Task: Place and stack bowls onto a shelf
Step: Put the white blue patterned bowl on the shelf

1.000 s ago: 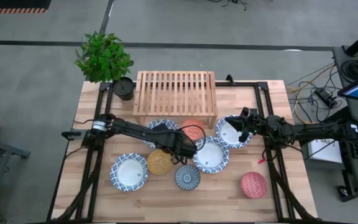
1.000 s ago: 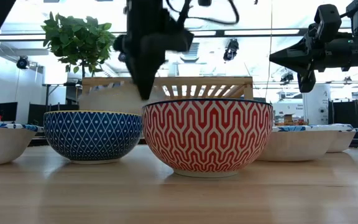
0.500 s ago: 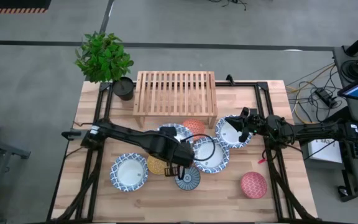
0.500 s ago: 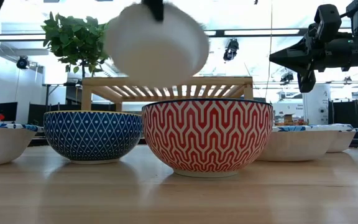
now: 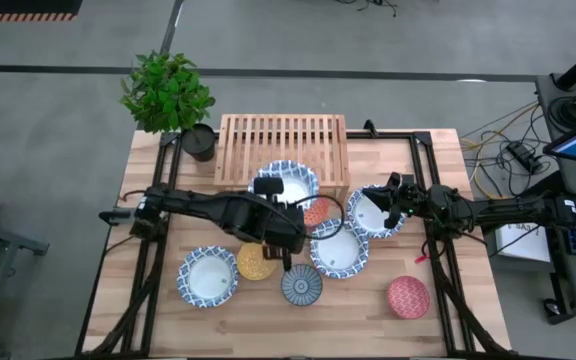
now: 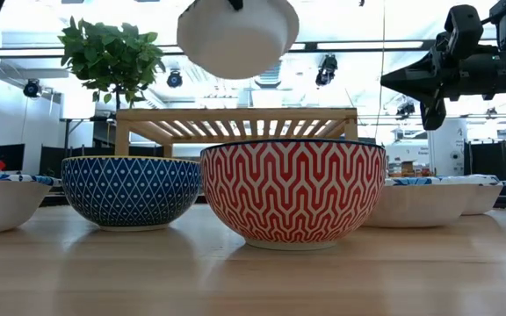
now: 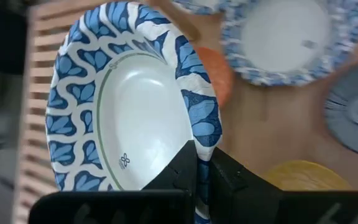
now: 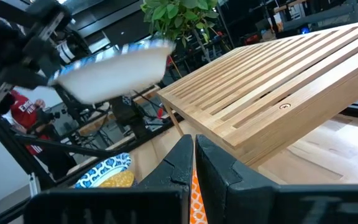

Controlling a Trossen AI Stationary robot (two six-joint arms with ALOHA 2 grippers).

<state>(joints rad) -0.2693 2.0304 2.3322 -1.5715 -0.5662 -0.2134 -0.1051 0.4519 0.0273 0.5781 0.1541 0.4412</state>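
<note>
The left gripper (image 5: 286, 200) has a wide white bowl with a blue-patterned rim (image 5: 285, 186) pinched by its edge, fingers (image 7: 180, 169) closed on the rim, and holds it in the air over the front edge of the light-wood shelf (image 5: 282, 140); from table height that bowl (image 6: 238, 37) hangs well above the slatted top; the right gripper (image 5: 391, 200) hovers over another wide white bowl (image 5: 370, 214) just right of the shelf, its fingers (image 8: 179, 163) pressed together on nothing; an orange bowl (image 5: 318, 212) sits just in front of the shelf, a third wide white bowl (image 5: 340, 251) beside it, a yellow bowl (image 5: 256, 263) and a fourth wide white bowl (image 5: 207, 277) further left, a blue-grey bowl (image 5: 301, 284) near the front, a red bowl (image 5: 407, 297) off to the front right; a potted plant (image 5: 171, 97) stands at the back left corner of the plank table (image 5: 368, 325).
</note>
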